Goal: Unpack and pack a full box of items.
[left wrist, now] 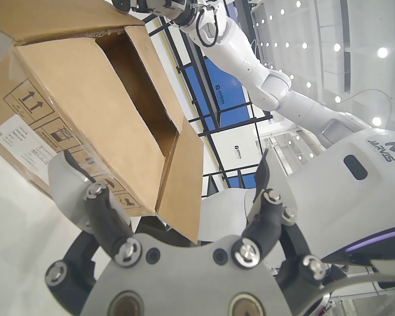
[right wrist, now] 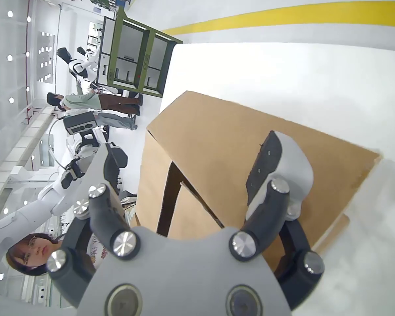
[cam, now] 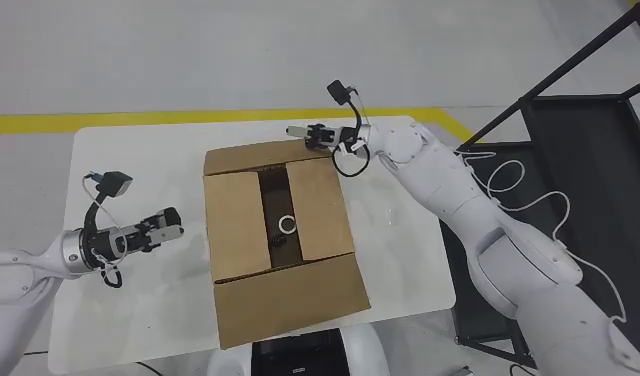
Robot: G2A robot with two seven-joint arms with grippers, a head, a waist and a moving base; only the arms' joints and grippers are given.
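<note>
Pale grey floor (cam: 300, 36) crossed by a yellow line (cam: 200, 119) lies beyond a white tabletop (cam: 140, 146), and a dark metal rack (cam: 590, 146) stands just off the tabletop's right edge.

A cardboard box (cam: 240, 226) sits at the middle of the tabletop. Its two side flaps (cam: 320, 208) are folded inward and lie roughly flat, with a dark gap between them. The near flap (cam: 290, 296) is spread outward toward the robot and the far flap (cam: 250, 158) is raised open. Through the gap a white ring-shaped item (cam: 288, 224) shows inside the box; whatever else lies inside is too dark to make out.

The left hand (cam: 168, 224) is low over the tabletop to the left of the box, near its side wall but apart from it, pointing toward it. Its fingers are spread apart and hold nothing.

The right hand (cam: 303, 133) is at the far side of the box, above the edge of the far flap. Its fingers are also spread apart, one of them over the flap's cardboard, though it is not clear that it touches.
</note>
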